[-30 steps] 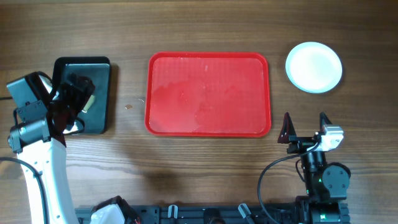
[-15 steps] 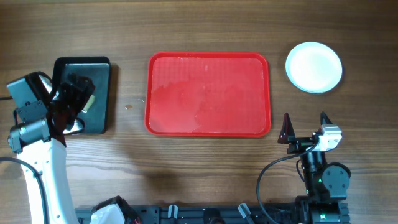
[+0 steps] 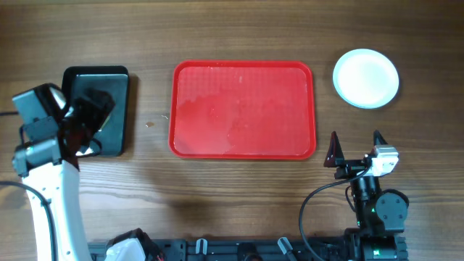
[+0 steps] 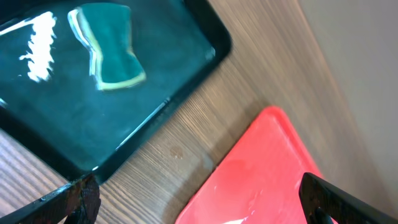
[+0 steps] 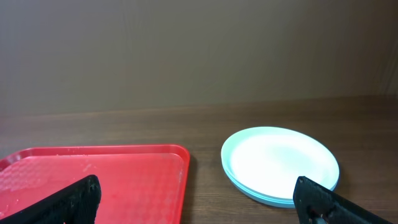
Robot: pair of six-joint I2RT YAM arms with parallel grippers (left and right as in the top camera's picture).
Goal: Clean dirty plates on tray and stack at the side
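Observation:
The red tray [image 3: 243,109] lies mid-table with only wet smears on it, no plates. The plates [image 3: 366,78] sit stacked, white with aqua rims, on the wood to the tray's right. In the right wrist view the plates [image 5: 280,163] rest to the right of the tray [image 5: 93,180]. My right gripper [image 3: 355,141] hovers open and holds nothing near the tray's front right corner; my right gripper [image 5: 199,202] frames tray and stack. My left gripper [image 3: 90,119] hangs open over the black tray. My left gripper [image 4: 199,205] holds nothing, and the red tray [image 4: 273,174] shows to its right.
A glossy black tray [image 3: 116,80] sits at the left, and the black tray [image 4: 124,112] holds a green and yellow sponge [image 4: 112,56]. A small crumb [image 3: 151,124] lies on the wood between the two trays.
My left arm has shifted slightly to the right over the black tray, now covering the sponge in the overhead view. The right arm, red tray and plates have not moved.

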